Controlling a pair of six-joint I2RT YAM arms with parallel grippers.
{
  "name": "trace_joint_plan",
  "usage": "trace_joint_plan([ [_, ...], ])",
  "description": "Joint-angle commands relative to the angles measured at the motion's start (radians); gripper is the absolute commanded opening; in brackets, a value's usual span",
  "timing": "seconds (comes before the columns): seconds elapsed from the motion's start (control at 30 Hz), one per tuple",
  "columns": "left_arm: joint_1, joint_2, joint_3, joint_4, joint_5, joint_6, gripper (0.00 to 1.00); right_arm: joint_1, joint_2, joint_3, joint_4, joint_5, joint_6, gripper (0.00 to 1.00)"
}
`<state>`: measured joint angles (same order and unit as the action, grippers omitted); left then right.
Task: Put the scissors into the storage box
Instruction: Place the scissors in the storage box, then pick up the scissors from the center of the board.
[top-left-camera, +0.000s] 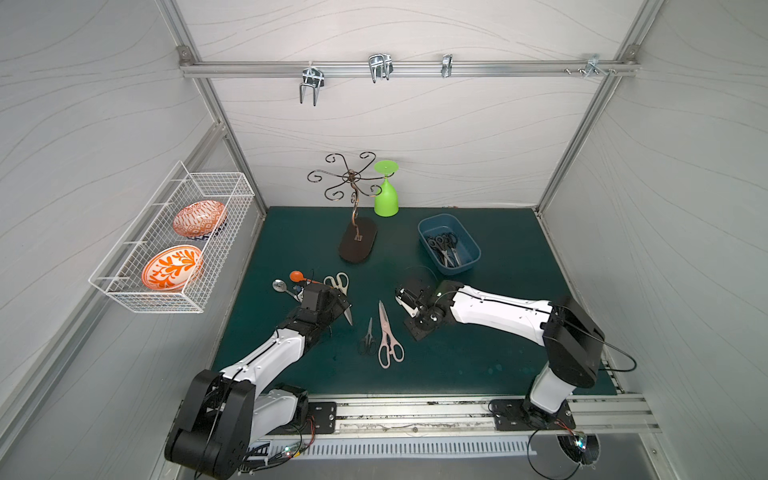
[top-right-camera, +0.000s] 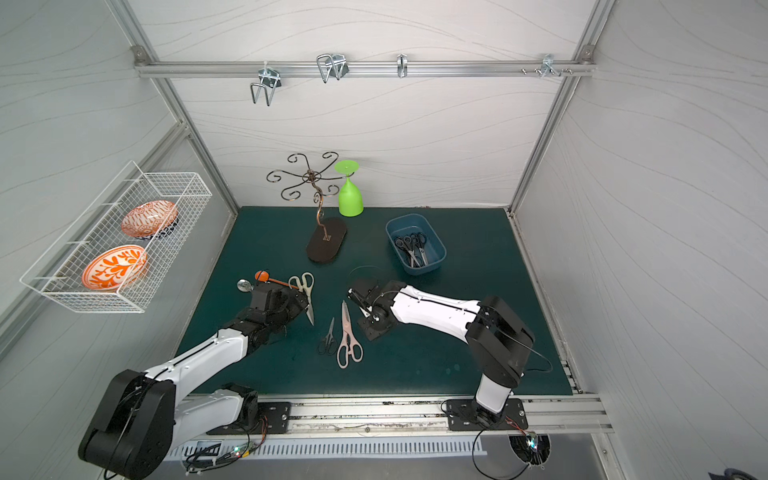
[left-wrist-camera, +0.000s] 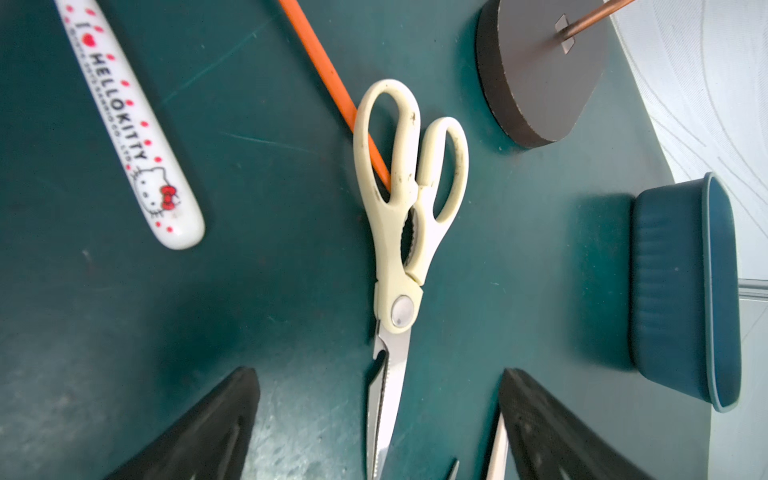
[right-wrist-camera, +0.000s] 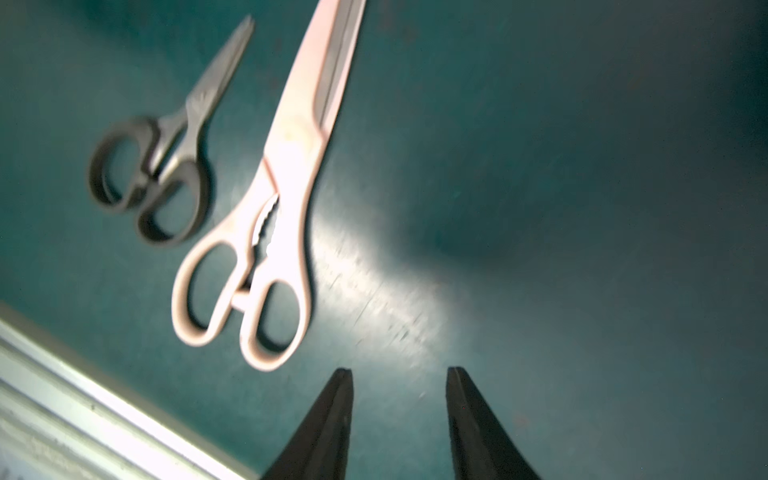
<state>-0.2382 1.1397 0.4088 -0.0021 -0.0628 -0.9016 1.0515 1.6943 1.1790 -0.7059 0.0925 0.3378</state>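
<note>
Cream-handled shears (top-left-camera: 338, 283) (left-wrist-camera: 399, 249) lie on the green mat. My left gripper (left-wrist-camera: 378, 374) (top-left-camera: 337, 301) hovers open over them, one finger on each side of the blades, not touching. Pink-handled shears (top-left-camera: 388, 336) (right-wrist-camera: 282, 199) and a small black-handled pair (top-left-camera: 368, 341) (right-wrist-camera: 166, 166) lie side by side mid-mat. My right gripper (right-wrist-camera: 399, 370) (top-left-camera: 405, 301) is open and empty above bare mat, just right of the pink blades' tip. The blue storage box (top-left-camera: 467, 243) (top-right-camera: 436, 245) (left-wrist-camera: 685, 291) stands at the back right and holds several black-handled scissors (top-left-camera: 444, 249).
An orange rod (left-wrist-camera: 332, 83) runs under the cream shears' handle loop. A metal spoon (top-left-camera: 279, 286) and a white Hello Kitty handle (left-wrist-camera: 137, 137) lie to the left. The cup stand's base (top-left-camera: 357, 245) and a green goblet (top-left-camera: 385, 195) stand behind. A wire basket (top-left-camera: 174, 237) hangs left.
</note>
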Motion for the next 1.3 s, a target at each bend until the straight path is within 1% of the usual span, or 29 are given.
trace_joint_plan([
  [0.0, 0.004, -0.017, 0.004, 0.008, 0.000, -0.002, 0.95, 0.036, -0.027, -0.035, 0.027, -0.018, 0.091, 0.43],
  [0.17, 0.003, -0.023, 0.001, 0.004, -0.011, 0.000, 0.95, 0.081, 0.022, -0.050, 0.080, -0.011, 0.114, 0.44],
  [0.23, 0.003, -0.021, 0.000, 0.005, -0.015, -0.001, 0.95, 0.098, 0.040, -0.044, 0.095, -0.024, 0.121, 0.45],
  [0.33, 0.003, -0.020, 0.000, 0.005, -0.023, 0.002, 0.95, 0.116, 0.074, -0.028, 0.105, -0.006, 0.125, 0.46],
  [0.5, 0.014, -0.041, -0.005, -0.013, -0.055, 0.003, 0.95, 0.126, 0.129, 0.000, 0.108, 0.018, 0.122, 0.46],
  [0.63, 0.043, -0.051, -0.021, 0.010, -0.033, -0.026, 0.95, 0.135, 0.163, 0.017, 0.108, 0.048, 0.127, 0.45],
  [0.83, 0.043, -0.051, -0.011, 0.000, -0.027, -0.019, 0.95, 0.143, 0.213, 0.049, 0.083, 0.077, 0.133, 0.43],
  [1.07, 0.043, -0.058, -0.012, -0.003, -0.024, -0.020, 0.95, 0.142, 0.260, 0.067, 0.061, 0.086, 0.157, 0.39],
  [1.27, 0.043, -0.060, -0.012, -0.006, -0.020, -0.019, 0.95, 0.142, 0.277, 0.064, 0.062, 0.078, 0.169, 0.28],
])
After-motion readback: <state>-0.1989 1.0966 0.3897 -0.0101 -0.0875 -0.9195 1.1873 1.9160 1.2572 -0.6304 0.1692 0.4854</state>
